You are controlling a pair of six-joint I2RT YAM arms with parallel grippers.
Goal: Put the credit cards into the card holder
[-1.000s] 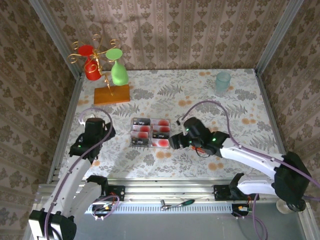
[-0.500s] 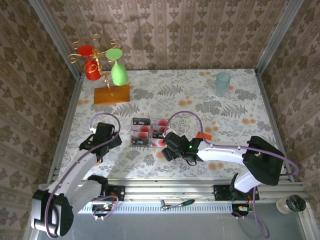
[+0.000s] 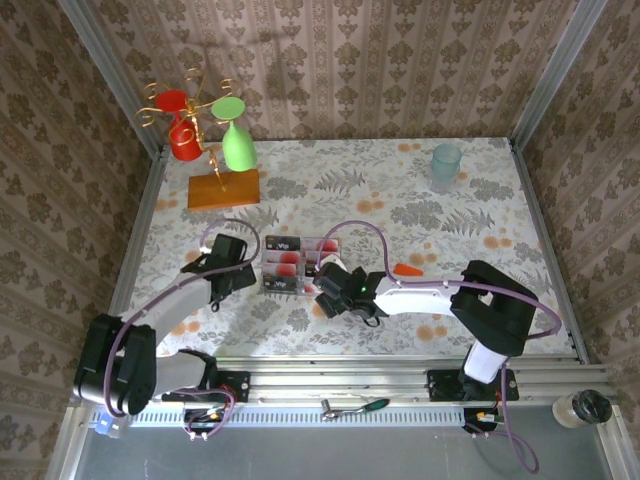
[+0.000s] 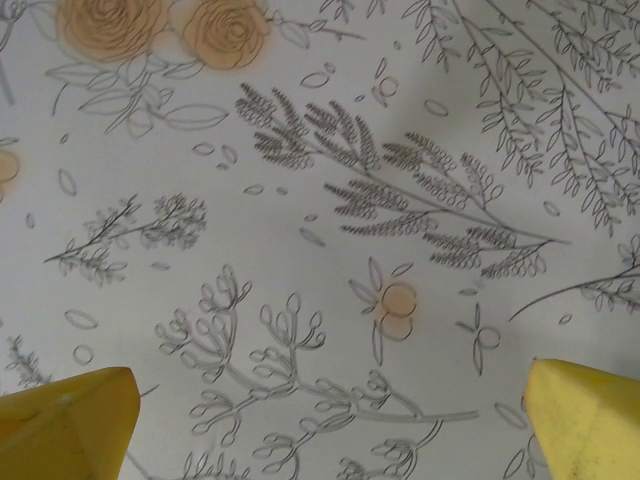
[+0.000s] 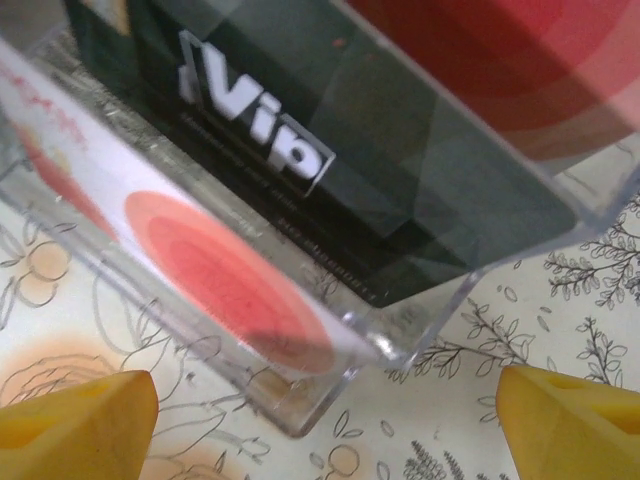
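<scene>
At mid-tabletop (image 3: 400, 200), eight credit cards (image 3: 300, 262) in two rows inside a clear tray (image 3: 268, 288), pale with red blotches and black strips. On the far-left strip, small white lettering reading "Vip".

Close up from the right wrist: "Vip" in raised white letters on the black strip of a card (image 5: 380, 150); below it a line of finer print, too blurred to read. Next to that, a pale card with a red disc, both behind the clear tray wall (image 5: 400, 340).

Right gripper (image 3: 325, 292) low at the near right corner of the tray, yellow fingertips (image 5: 75, 425) spread wide to either side of that corner, nothing clamped.

Left gripper (image 3: 243, 277) just beside the tray's left edge, jaws fully apart, yellow fingertips (image 4: 65, 425) over bare flower-printed tabletop, nothing between them.

Of the card holder (image 3: 407, 269), just an orange-red sliver beside the right forearm, well right of the cards.

At the far left, an orange wooden base (image 3: 223, 188) with a red and a green cup on a wire stand.
</scene>
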